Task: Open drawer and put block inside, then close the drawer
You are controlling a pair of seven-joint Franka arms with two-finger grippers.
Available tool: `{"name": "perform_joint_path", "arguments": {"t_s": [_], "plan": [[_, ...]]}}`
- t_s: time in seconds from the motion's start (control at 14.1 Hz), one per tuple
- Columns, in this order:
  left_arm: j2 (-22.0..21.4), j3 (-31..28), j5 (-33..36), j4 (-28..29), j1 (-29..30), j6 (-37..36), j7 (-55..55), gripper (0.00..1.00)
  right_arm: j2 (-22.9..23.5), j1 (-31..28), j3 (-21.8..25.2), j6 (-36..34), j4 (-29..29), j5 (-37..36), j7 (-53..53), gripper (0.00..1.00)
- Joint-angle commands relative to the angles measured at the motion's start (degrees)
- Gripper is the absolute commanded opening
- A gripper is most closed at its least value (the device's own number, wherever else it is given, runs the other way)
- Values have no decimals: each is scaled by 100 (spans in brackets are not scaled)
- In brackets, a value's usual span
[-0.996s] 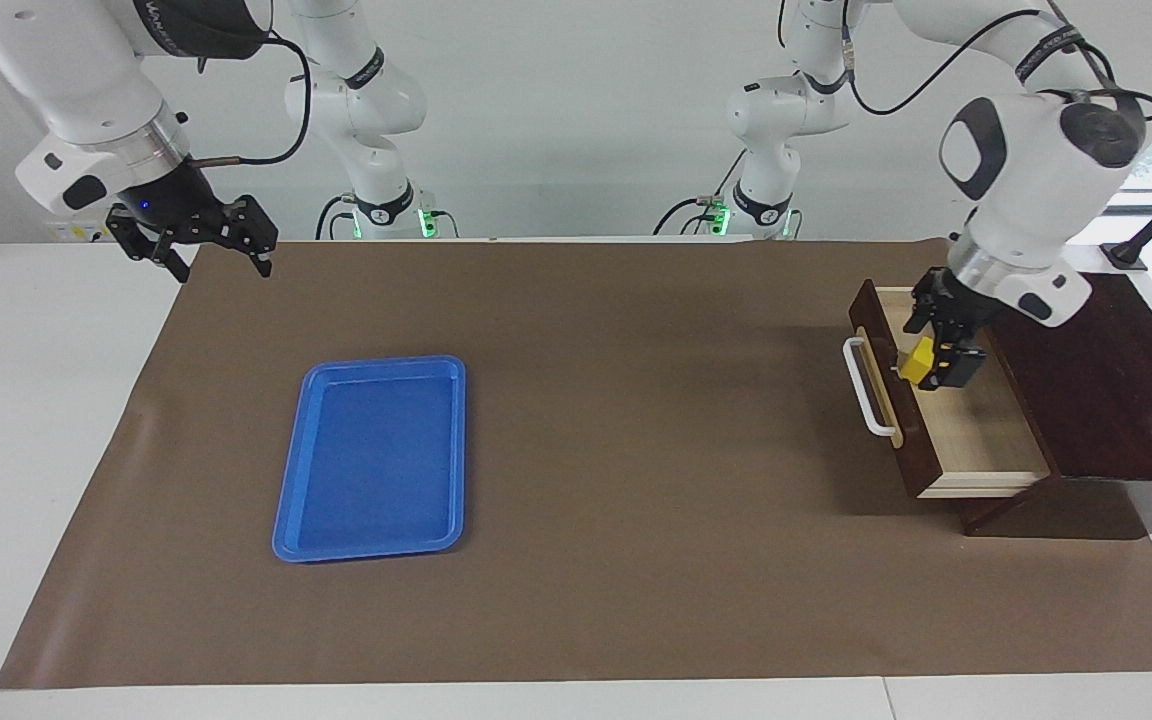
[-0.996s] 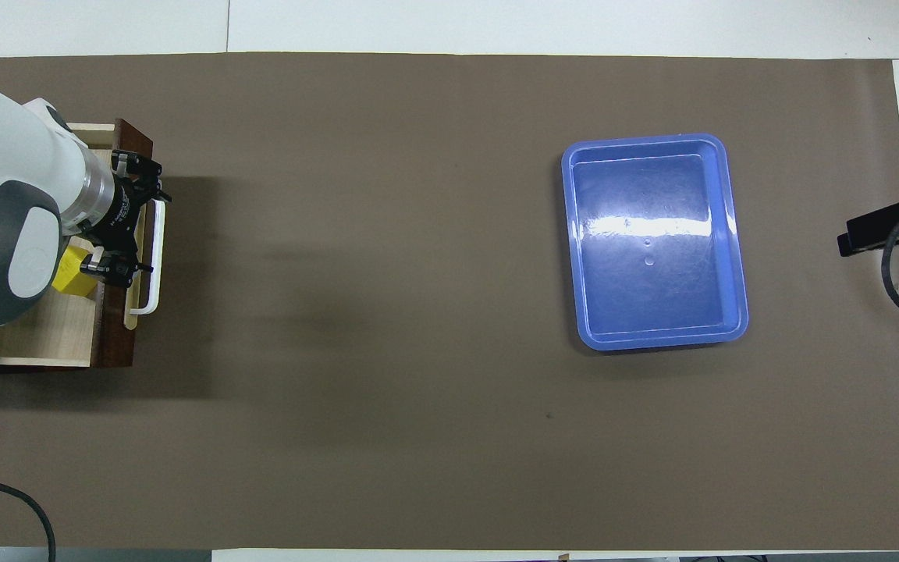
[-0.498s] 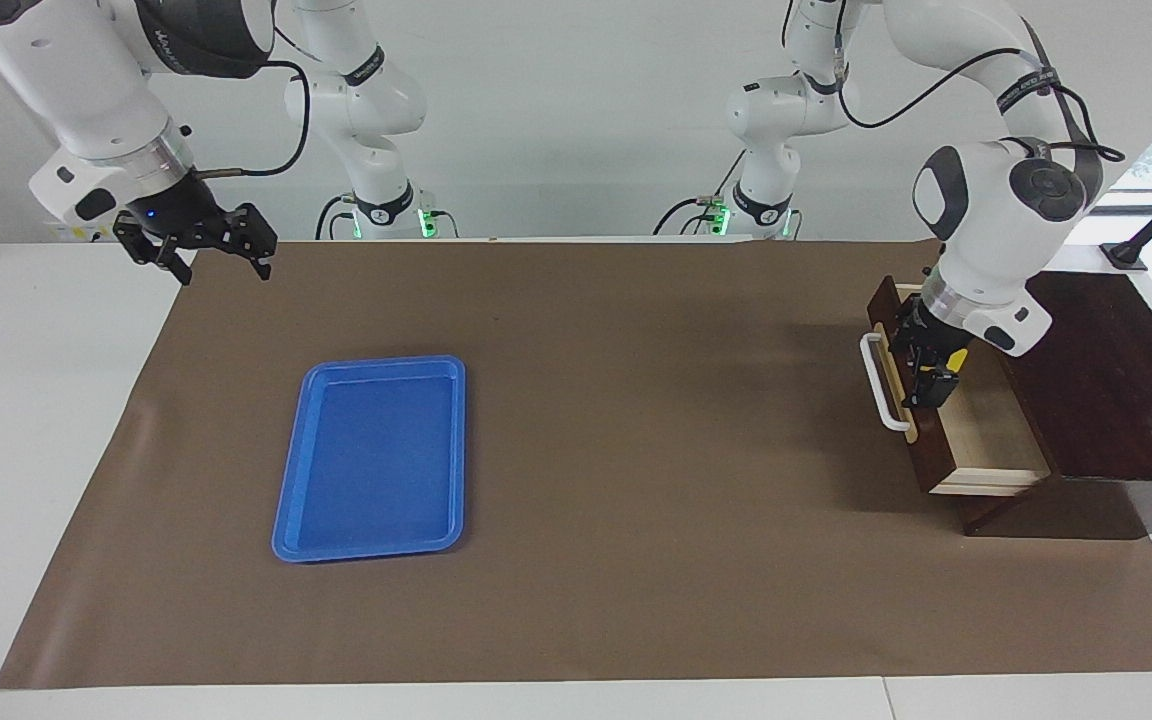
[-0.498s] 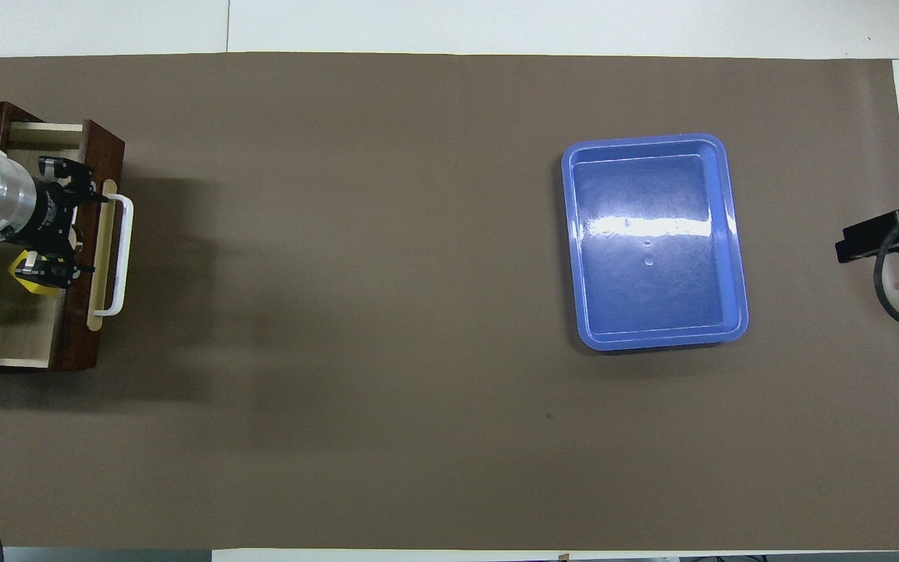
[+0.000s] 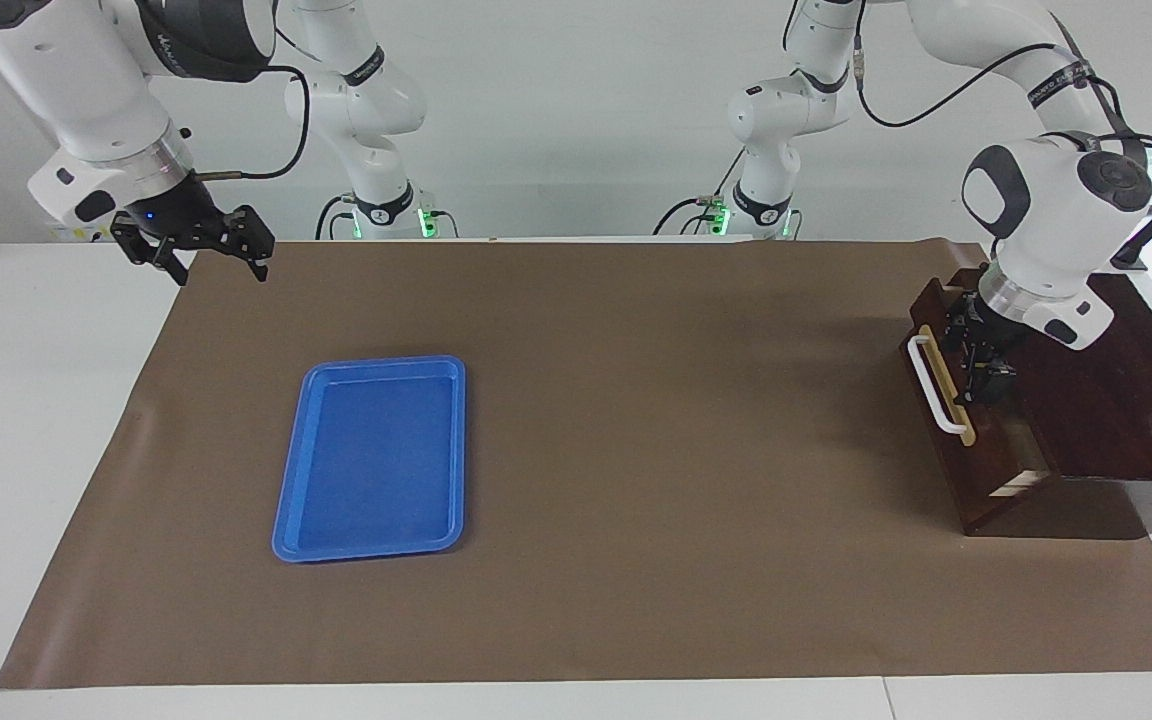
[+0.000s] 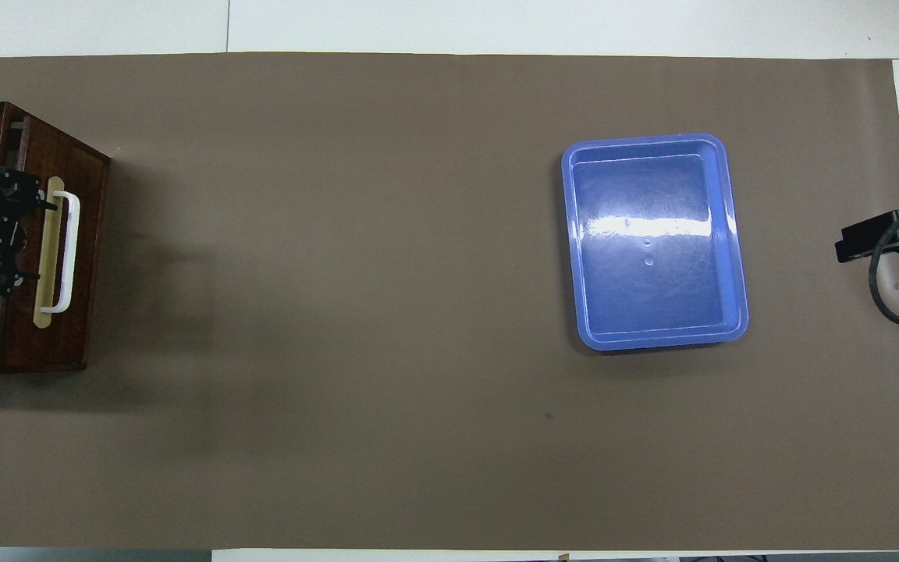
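The dark wooden drawer (image 5: 956, 440) sits pushed almost fully into its dark box (image 5: 1106, 380) at the left arm's end of the table. Only a thin pale strip of its interior shows at the drawer's side. Its white bar handle (image 5: 934, 385) faces the middle of the table and also shows in the overhead view (image 6: 67, 250). My left gripper (image 5: 978, 358) is open, low at the drawer's top edge just outside the front panel, and empty (image 6: 11, 228). The yellow block is hidden. My right gripper (image 5: 194, 250) is open and waits above the mat's edge.
A flat blue tray (image 5: 371, 455) lies on the brown mat (image 5: 636, 450) toward the right arm's end; it also shows in the overhead view (image 6: 656, 242). The white table edge surrounds the mat.
The drawer has slid from wide open to almost shut, and my left gripper moved with it toward the box. The yellow block has gone out of sight. The right gripper has barely moved.
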State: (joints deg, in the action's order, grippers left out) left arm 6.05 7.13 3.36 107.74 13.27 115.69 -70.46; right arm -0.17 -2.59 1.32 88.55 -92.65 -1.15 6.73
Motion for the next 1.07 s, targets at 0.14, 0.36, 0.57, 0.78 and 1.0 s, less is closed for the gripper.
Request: {"name": "perform_joint_path", "arguments": {"t_s": [0.14,0.36,0.57,0.78,1.0], "plan": [[-174,17,94,239,238,138,445,100,-62,-101,-61,84,-95,-61,21,100],[-139,43,95,125,159,-63,515,100,-79,-110,-70,84,-122,-44,21,100],[-156,69,95,-673,-358,-966,603,100,-88,-110,-62,58,-139,-9,-14,100],[-332,87,95,-1148,-798,-1950,1802,100,-88,-110,-62,-4,-139,-8,-5,100],[-438,87,77,-1422,-1001,-2410,3043,100,-88,-110,-70,-39,-139,-8,-14,100]]}}
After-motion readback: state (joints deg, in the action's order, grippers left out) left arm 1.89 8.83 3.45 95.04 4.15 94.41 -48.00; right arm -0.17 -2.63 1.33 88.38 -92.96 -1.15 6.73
